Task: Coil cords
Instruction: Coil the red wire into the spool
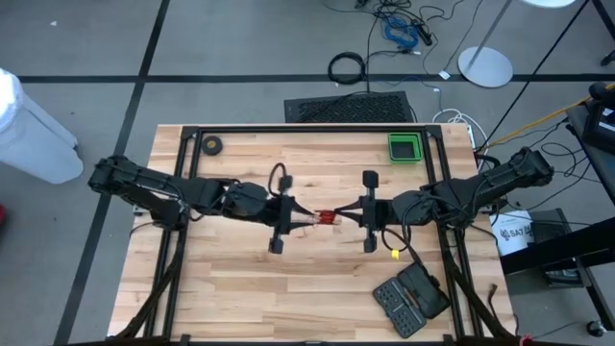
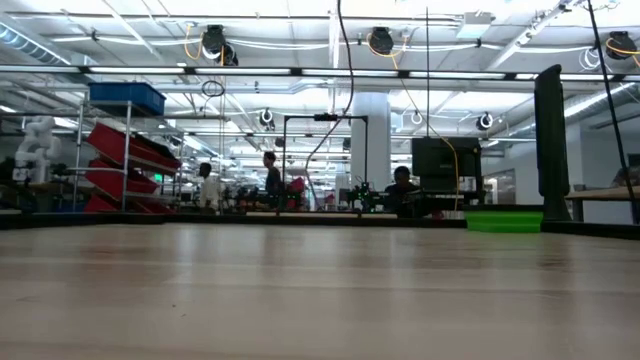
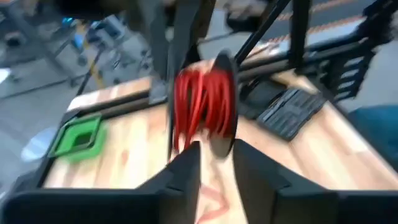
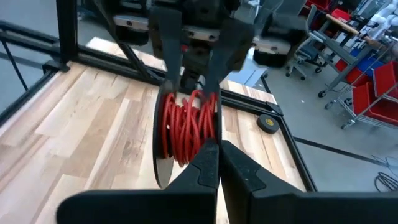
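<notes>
Winding nearly complete: thin red cord [image 4: 186, 127] wrapped on round black reel [image 3: 221, 102]; right gripper [image 4: 217, 152] pinches reel, left gripper [image 3: 214, 155] spread, releasing; loose tail visible

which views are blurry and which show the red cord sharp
Left wrist view: smeared throughout, the red cord on its reel soft-edged. Right wrist view: the cord strands crisp, background shelves softer. High view: even light, cord tiny between the grippers. Low view: near tabletop out of focus, no cord visible.
</notes>
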Controlling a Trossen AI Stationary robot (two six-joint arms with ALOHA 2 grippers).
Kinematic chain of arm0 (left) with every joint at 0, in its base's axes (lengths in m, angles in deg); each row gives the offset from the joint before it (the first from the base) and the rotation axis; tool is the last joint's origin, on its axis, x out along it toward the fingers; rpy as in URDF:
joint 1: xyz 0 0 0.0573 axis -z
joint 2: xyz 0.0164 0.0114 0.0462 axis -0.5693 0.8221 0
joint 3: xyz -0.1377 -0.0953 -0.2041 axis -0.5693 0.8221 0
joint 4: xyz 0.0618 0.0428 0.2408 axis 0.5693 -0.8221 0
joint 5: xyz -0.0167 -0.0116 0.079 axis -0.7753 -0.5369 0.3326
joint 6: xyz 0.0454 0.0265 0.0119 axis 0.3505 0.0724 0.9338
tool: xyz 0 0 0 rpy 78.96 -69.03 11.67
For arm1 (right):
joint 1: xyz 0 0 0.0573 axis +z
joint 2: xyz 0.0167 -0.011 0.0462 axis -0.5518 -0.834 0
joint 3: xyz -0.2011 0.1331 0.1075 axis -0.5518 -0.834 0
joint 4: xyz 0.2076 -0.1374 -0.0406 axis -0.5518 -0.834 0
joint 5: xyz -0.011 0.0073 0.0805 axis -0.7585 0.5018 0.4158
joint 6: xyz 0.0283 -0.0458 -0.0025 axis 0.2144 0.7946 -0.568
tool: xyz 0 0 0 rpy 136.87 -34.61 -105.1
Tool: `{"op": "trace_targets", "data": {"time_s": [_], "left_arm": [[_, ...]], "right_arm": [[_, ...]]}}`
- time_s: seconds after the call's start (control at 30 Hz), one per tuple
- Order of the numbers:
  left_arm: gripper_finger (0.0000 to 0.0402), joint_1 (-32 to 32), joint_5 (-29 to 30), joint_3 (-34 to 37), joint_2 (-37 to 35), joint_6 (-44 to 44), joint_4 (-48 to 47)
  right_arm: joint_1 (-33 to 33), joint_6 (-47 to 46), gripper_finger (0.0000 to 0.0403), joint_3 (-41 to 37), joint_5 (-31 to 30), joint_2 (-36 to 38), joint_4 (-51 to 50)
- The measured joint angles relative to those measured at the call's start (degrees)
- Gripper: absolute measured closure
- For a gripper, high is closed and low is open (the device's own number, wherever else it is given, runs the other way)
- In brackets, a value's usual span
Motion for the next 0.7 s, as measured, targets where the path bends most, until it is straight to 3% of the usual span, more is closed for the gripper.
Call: {"op": "trace_targets", "data": {"time_s": [0.23, 0.47, 0.7], "left_arm": [[0.0242, 3.75, 10.45, -1.47, -6.56, -1.53, -3.52], [0.0237, 8.34, 16.61, -1.49, -10.31, -7.39, -4.35], [0.0237, 10.06, 17.34, 0.33, -7.67, -11.94, -9.63]], "right_arm": [[-0.95, -2.42, 0.0402, 1.54, -0.2, 1.0, 0.91], [-2.97, -0.48, 0.0402, 3.84, -0.31, 1.09, 2.11], [-3.76, 1.53, 0.0402, 4.37, -0.15, 1.07, 3.02]]}}
